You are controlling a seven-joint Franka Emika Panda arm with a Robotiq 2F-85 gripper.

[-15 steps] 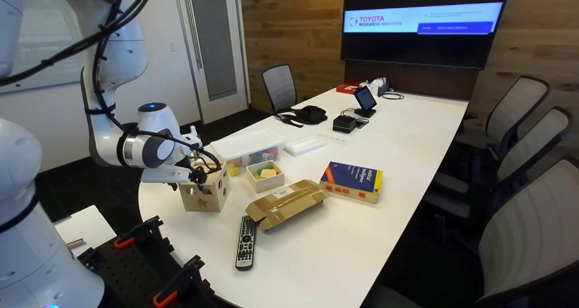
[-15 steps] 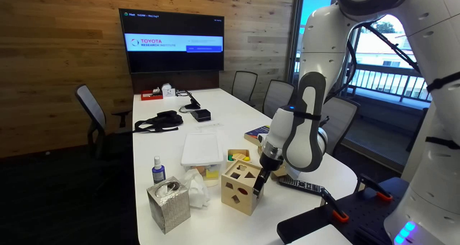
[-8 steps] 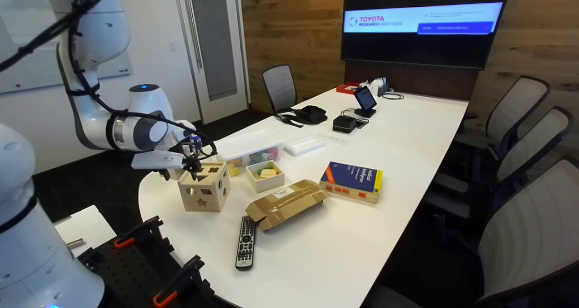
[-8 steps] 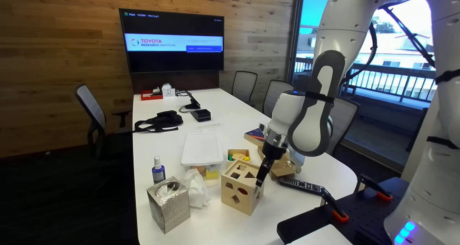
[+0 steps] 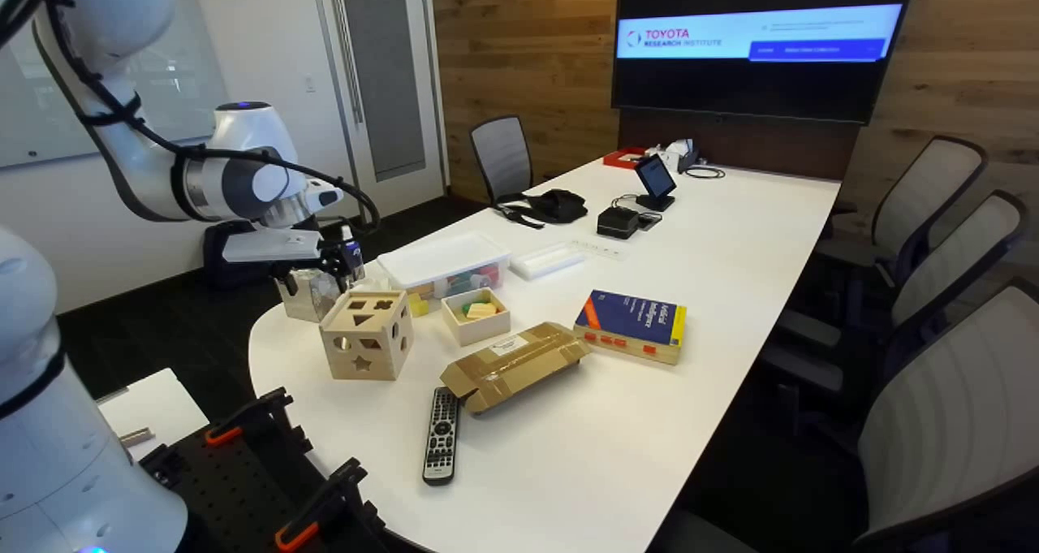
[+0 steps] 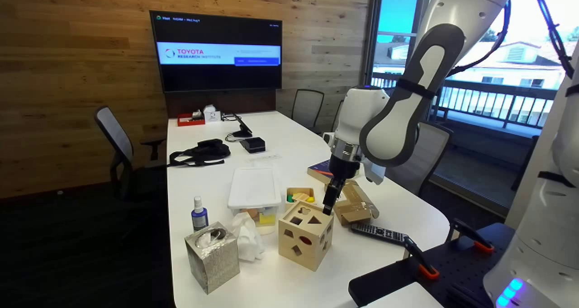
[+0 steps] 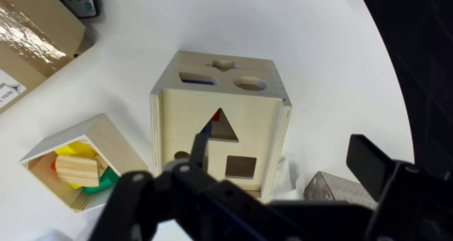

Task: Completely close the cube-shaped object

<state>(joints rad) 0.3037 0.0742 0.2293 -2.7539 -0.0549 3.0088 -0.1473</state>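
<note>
The cube-shaped object [image 5: 390, 356] is a light-wood box with cut-out holes, standing upright on the white table. It shows in both exterior views [image 6: 289, 253] and in the wrist view [image 7: 187, 110]. Its holed top panel lies flat between two raised side edges. A red patch and a blue patch show through the triangular hole. My gripper [image 7: 279, 145] is open and empty, its fingers wide apart. One finger overlaps the top panel in the wrist view, the other is beyond the box's side. In the exterior views the gripper [image 5: 315, 281] [image 6: 328, 208] is above the box, seemingly apart from it.
A pale tray-like box [image 5: 479, 330] with blocks and a lidded plastic bin [image 5: 442, 265] stand near the cube. A tan carton [image 5: 519, 362], remote [image 5: 441, 439] and book [image 5: 631, 326] lie further along. A silver tissue box [image 6: 212, 258], crumpled tissue [image 6: 248, 240] and spray bottle [image 6: 199, 215] stand on another side.
My gripper has risen from low beside the cube's upper edge to above it, and the arm has drawn back. The cube has stayed in place with its top panel flat.
</note>
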